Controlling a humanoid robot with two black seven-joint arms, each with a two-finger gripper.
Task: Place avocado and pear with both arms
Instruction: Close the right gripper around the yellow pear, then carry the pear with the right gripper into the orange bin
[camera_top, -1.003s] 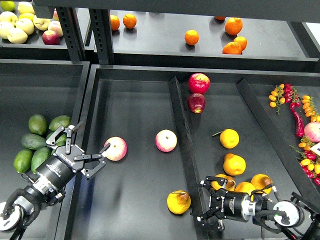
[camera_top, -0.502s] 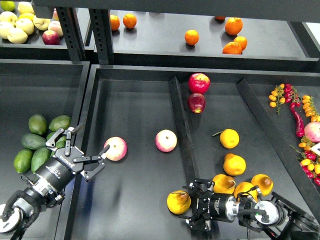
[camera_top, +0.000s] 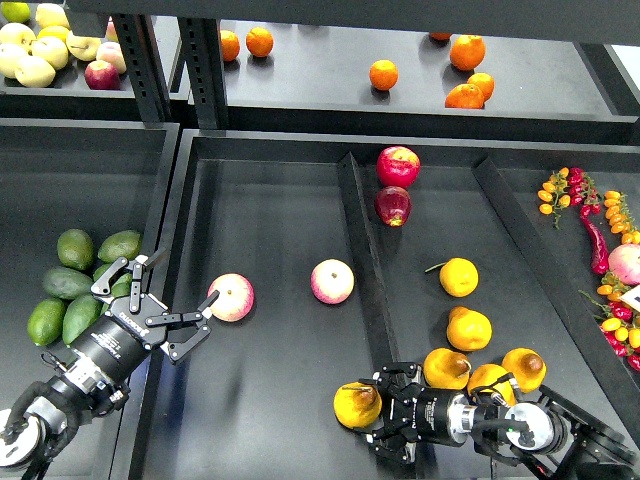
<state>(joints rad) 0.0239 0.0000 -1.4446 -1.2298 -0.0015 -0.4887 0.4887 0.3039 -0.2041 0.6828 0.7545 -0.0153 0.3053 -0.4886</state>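
Observation:
The pear (camera_top: 356, 404), yellow-orange with a brown blotch, lies at the front of the tray's left compartment, beside the divider (camera_top: 362, 250). My right gripper (camera_top: 383, 412) reaches left across the divider. It is open, with its fingers right at the pear's right side and not closed on it. The dark avocado (camera_top: 65, 283) lies in a pile of greener avocados (camera_top: 76, 248) in the left bin. My left gripper (camera_top: 186, 280) is open and empty, over the wall between that bin and the tray, to the right of the avocados.
Two pink apples (camera_top: 231, 297) (camera_top: 332, 281) lie in the left compartment, one just past my left gripper's fingers. Red apples (camera_top: 398, 166) and several yellow pears (camera_top: 468, 328) lie in the right compartment. Oranges (camera_top: 383, 74) sit on the back shelf. Peppers and small tomatoes (camera_top: 600, 230) lie at far right.
My right gripper has moved left across the divider, up to the pear. My left arm has barely moved.

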